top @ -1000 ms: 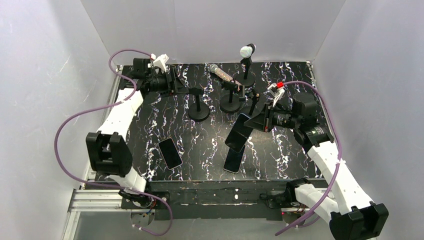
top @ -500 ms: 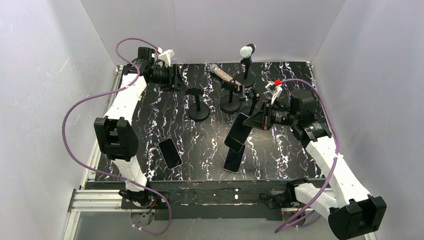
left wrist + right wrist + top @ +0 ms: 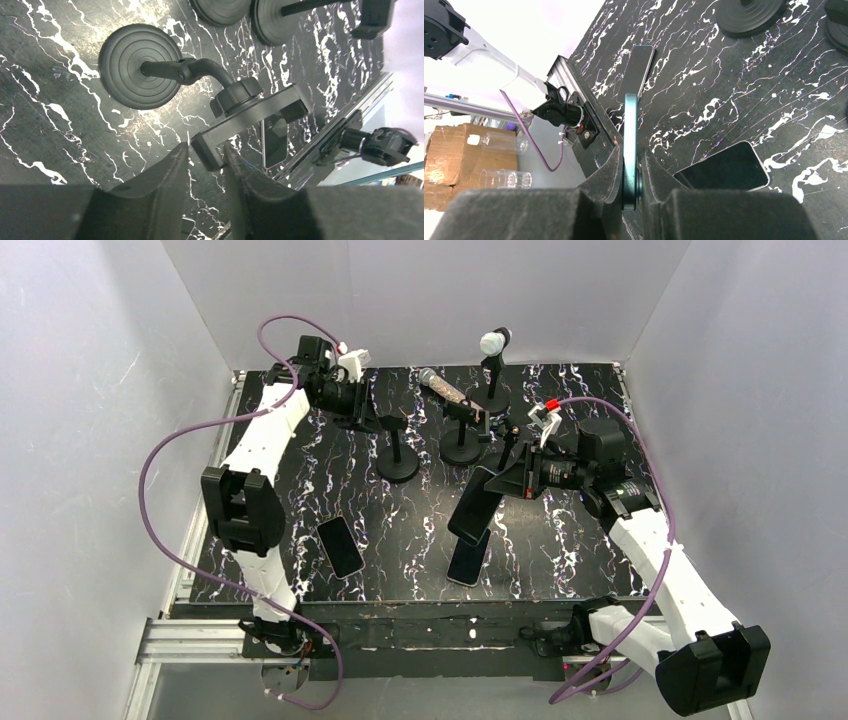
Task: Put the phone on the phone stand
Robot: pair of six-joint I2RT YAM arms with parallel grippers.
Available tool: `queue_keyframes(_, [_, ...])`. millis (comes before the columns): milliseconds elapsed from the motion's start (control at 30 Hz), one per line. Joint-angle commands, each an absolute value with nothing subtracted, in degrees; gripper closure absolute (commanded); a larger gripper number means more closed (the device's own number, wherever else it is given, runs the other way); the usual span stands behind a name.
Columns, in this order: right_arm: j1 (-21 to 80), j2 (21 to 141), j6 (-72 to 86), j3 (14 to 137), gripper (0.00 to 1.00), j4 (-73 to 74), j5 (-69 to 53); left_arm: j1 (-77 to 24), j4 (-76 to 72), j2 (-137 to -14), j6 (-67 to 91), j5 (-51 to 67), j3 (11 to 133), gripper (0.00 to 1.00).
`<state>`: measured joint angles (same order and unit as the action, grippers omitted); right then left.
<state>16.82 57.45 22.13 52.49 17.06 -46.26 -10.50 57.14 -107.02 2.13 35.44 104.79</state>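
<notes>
Left arm: since a second ago its hand has only shifted and turned a little, close to the phone stand. The left pincer (image 3: 205,146) has drawn its jaws in from wide to a narrow gap. They now straddle the end of the cradle bar (image 3: 250,117) on the phone stand (image 3: 140,66). The frames do not show whether they already press on the bar.

Judgement: the left arm is bracing the stand so that it will not tip when loaded.

Centre: two spare phones lie flat, one near left (image 3: 341,546), one near centre (image 3: 467,558), both untouched.

Right: the phone (image 3: 473,505) hangs tilted above the centre spare, clear of the worktop, to the right of the stand and not touching it. The right pincer (image 3: 630,165) is clamped tight on the phone's faces; the wrist view shows the phone edge-on. It has barely shifted over the second.

Placement not yet done; the carry across and the seating remain.
</notes>
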Motion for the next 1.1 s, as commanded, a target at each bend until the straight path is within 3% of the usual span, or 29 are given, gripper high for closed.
queue_keyframes(0, [16.5, 57.1, 22.9, 55.8, 0.99, 14.6, -47.7, -11.4, 58.6, -106.6, 0.6, 32.7, 106.7, 0.76])
queue_keyframes(167, [16.5, 57.5, 22.9, 56.1, 0.99, 14.7, -47.6, -12.7, 58.6, -106.5, 0.3, 30.6, 106.4, 1.00])
queue_keyframes(533, [16.5, 56.7, 22.8, 57.2, 0.99, 16.4, -46.7, -22.1, 53.0, -94.5, 7.3, 15.8, 97.8, 1.00])
queue_keyframes(867, [16.4, 56.0, 22.6, 58.0, 0.99, 17.1, -46.1, -25.1, 50.6, -81.6, 15.6, 15.1, 85.9, 1.00])
queue_keyframes(1067, [16.4, 56.1, 22.3, 58.5, 0.99, 17.4, -45.3, -30.0, 46.9, -76.1, 19.5, 8.5, 78.5, 1.00])
